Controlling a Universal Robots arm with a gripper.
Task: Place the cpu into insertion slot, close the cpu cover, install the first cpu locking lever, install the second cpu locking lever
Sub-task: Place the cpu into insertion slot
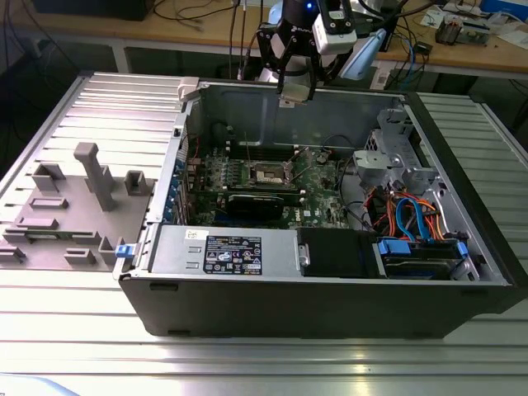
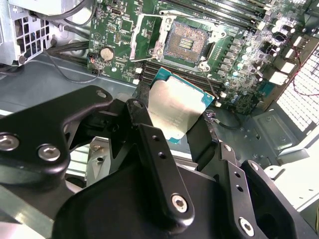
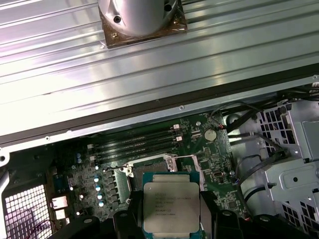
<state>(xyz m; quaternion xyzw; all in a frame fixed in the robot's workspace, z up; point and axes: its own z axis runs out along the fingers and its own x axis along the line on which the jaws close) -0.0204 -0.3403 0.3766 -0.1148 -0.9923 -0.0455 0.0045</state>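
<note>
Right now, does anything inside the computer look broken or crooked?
Nothing stands out. The gripper holds the cpu by its edges above the green motherboard. It is not yet in the insertion slot, which lies open and empty. Nothing looks bent, cracked or spilled.

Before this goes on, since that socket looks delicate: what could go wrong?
The chip is pinched at its edges between the fingers, clear of the open socket; it might slip and drop onto the board. Lowered tilted or off-centre, it could damage the socket's bare contacts.
</note>
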